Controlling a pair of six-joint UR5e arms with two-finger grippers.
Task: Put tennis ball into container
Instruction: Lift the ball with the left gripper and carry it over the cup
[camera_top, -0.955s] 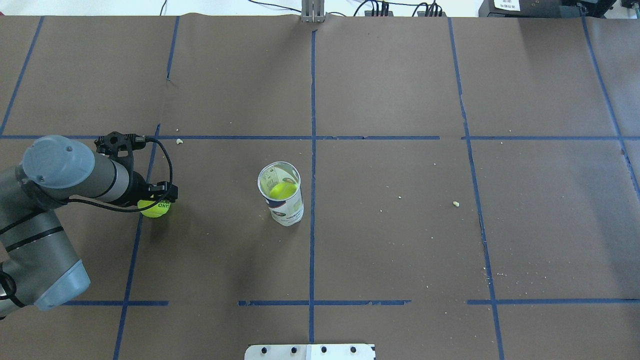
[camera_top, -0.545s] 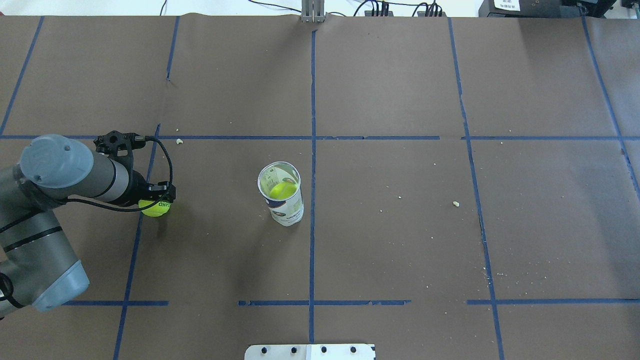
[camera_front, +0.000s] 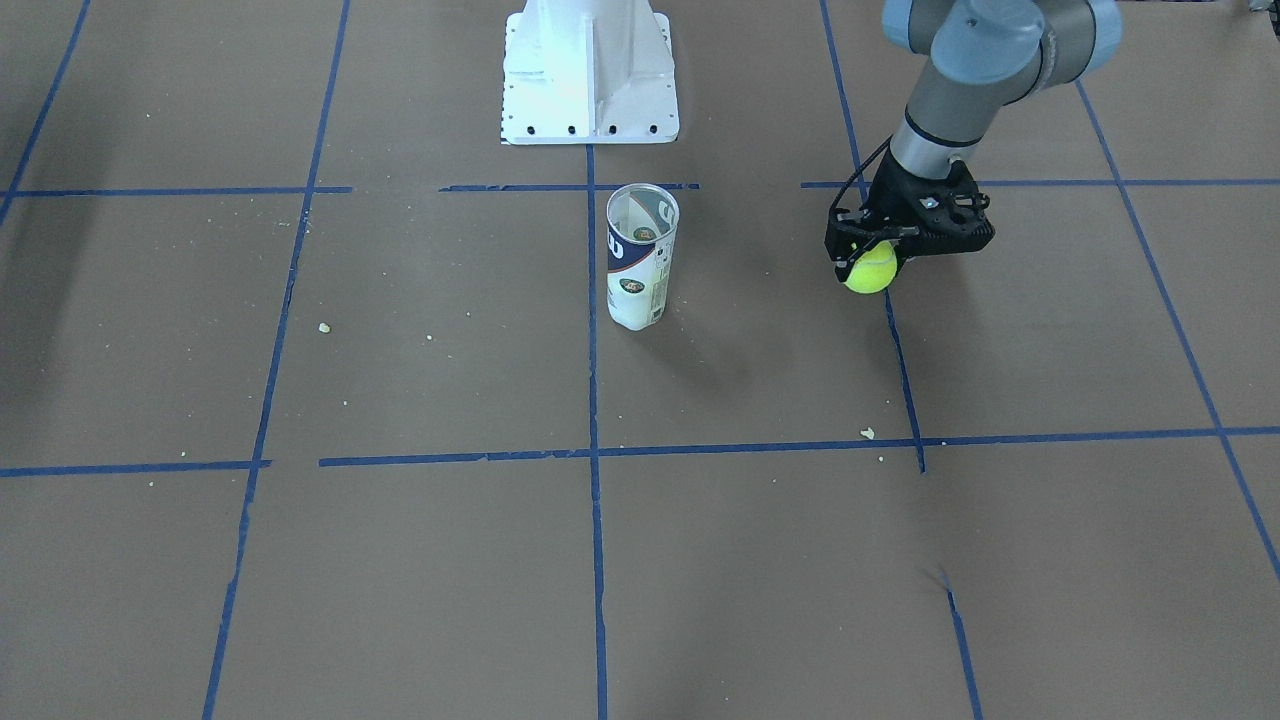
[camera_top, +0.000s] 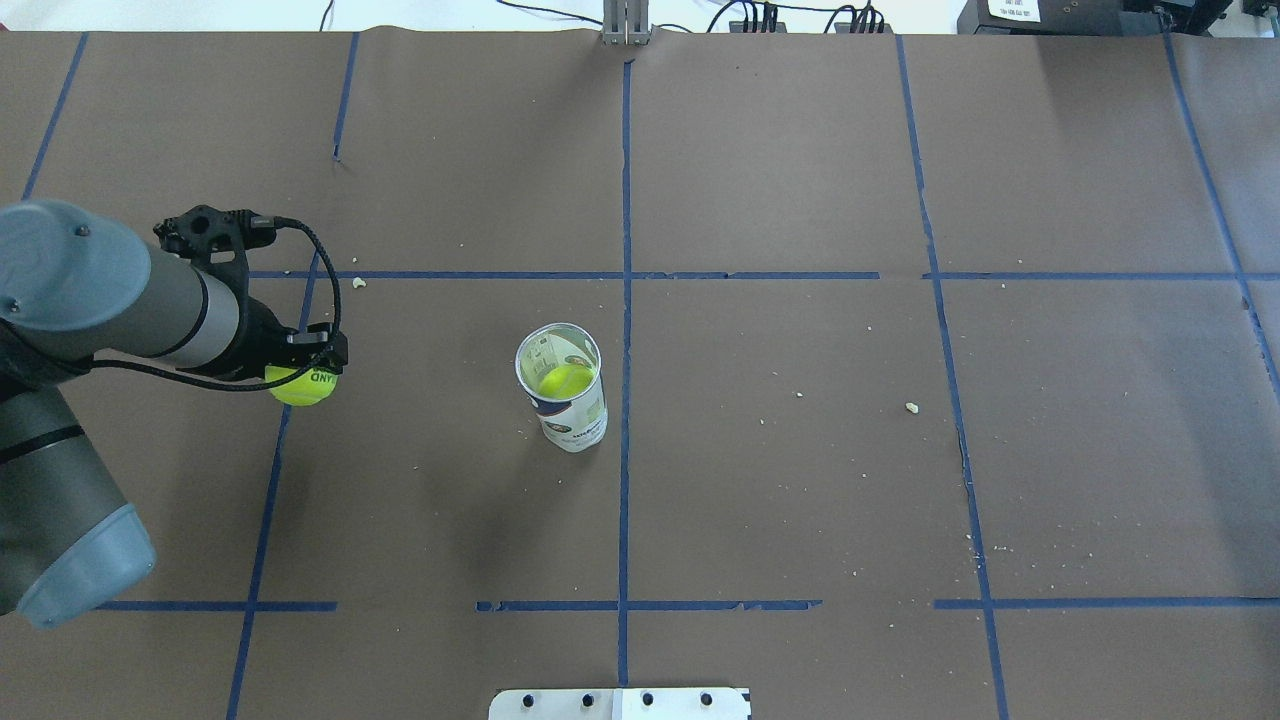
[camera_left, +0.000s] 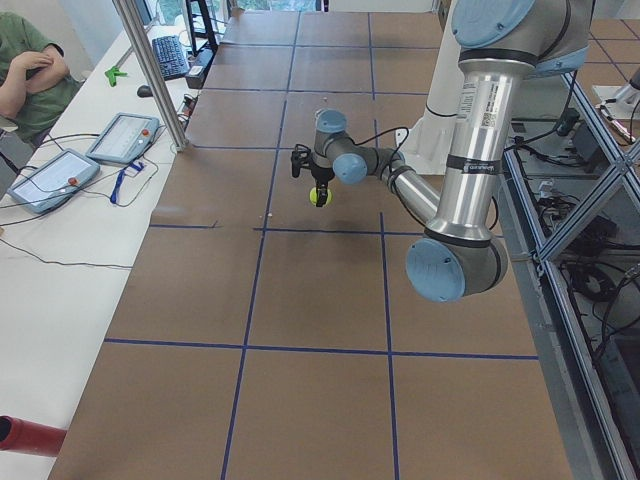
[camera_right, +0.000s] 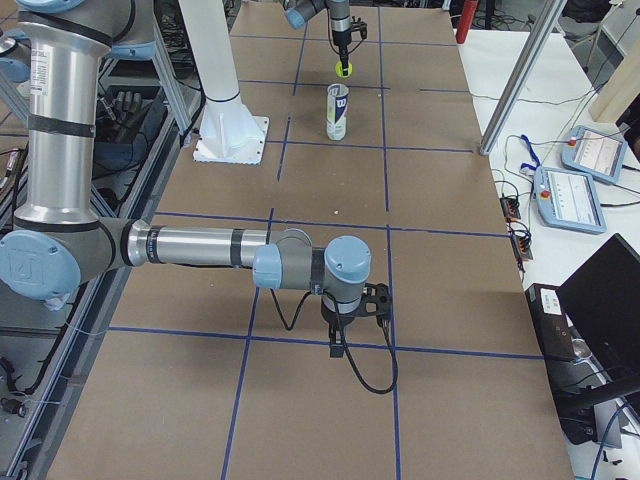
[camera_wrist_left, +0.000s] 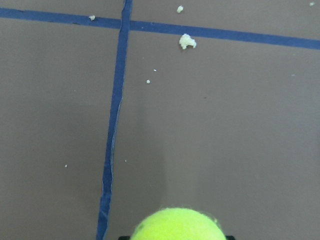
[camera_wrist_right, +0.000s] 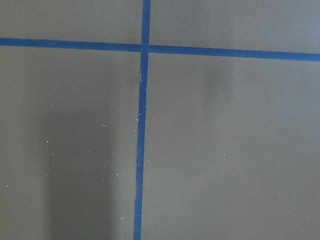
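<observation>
Gripping tennis ball (camera_top: 304, 386) w/ left gripper (camera_top: 300, 372), jaws closed in on ball's sides, lower half of ball poking out below black fingers. Hanging above brown paper (camera_top: 800, 480) right over a blue tape line (camera_top: 262, 520), well apart from tennis-ball tube (camera_top: 574, 418). In front-facing view, same ball (camera_front: 870, 270) under gripper (camera_front: 872, 260), arm coming down from upper right. Tube (camera_front: 638, 270) upright nr table centre, just beside centre tape line, mouth open; second ball (camera_top: 565, 380) visible inside, low in tube. White pedestal base (camera_front: 590, 70) behind tube on robot's side. Crumbs scattered over paper. Right gripper (camera_right: 340, 335) low over paper at table's far right end, pointing down, seen from right side view only; can't tell jaw state.
</observation>
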